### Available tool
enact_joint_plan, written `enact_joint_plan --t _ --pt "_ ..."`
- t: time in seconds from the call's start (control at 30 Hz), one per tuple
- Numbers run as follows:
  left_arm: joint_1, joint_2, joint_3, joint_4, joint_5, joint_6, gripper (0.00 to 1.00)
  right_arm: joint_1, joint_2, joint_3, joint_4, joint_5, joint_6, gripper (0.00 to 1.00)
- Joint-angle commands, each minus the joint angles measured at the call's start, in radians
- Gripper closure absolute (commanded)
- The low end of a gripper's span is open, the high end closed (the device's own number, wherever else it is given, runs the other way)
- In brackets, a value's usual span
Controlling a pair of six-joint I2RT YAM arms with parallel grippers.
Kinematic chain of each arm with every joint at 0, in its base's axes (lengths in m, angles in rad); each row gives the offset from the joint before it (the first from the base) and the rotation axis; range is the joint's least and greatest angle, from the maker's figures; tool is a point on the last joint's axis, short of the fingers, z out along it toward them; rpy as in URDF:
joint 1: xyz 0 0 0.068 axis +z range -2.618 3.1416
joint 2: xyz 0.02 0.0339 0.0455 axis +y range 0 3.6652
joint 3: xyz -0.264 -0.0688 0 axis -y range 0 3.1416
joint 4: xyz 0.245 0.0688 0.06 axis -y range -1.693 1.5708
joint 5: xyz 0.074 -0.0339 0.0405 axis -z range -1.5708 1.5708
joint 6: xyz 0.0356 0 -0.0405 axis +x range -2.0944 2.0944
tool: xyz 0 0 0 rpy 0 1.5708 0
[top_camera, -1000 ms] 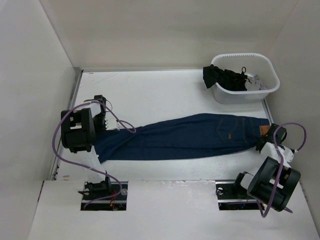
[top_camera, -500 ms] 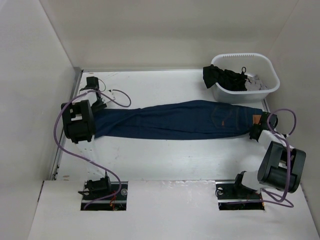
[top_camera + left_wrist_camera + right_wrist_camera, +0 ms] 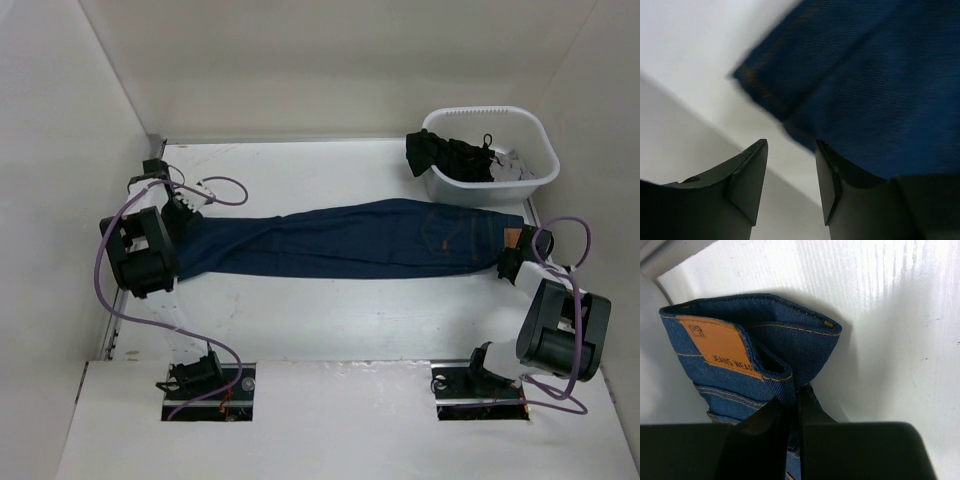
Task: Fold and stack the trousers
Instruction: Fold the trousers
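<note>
While my right gripper clamps the waistband of the trousers at 3 o'clock, my left gripper gapes with nothing between its fingers, beside the hem at 9 o'clock. Trousers lie stretched across the table; basket at 2 o'clock.

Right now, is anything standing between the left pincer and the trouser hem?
Nothing visible does. In the left wrist view the left pincer is open and empty. The hem of the trousers lies just ahead of its fingertips, with nothing between them. The right pincer is shut on the waistband end.
</note>
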Motion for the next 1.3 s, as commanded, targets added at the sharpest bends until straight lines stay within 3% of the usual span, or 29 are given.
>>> enact_joint_plan --t 0.0,0.5,0.8,0.97,1.07,1.27 --pt "-0.01 0.028 0.015 -0.14 0.141 -0.07 0.58 0.013 -0.017 0.002 0.044 0.008 -0.03 0.94" --pt "-0.001 0.059 0.041 0.07 0.012 -0.15 0.51 0.02 -0.023 0.011 0.025 0.019 -0.057 0.94" --pt "-0.007 0.101 0.073 0.032 0.0 -0.126 0.51 0.02 -0.007 0.025 0.027 0.019 -0.07 0.94" --pt "-0.005 0.16 0.096 -0.086 -0.012 -0.117 0.68 0.019 -0.006 0.028 0.028 0.019 -0.07 0.94" --pt "-0.002 0.161 0.094 -0.089 -0.026 -0.127 0.91 0.014 -0.004 0.031 0.028 0.019 -0.071 0.94" --pt "-0.005 0.082 0.091 0.012 -0.076 -0.146 0.93 0.019 0.005 0.031 0.037 0.019 -0.073 0.94"
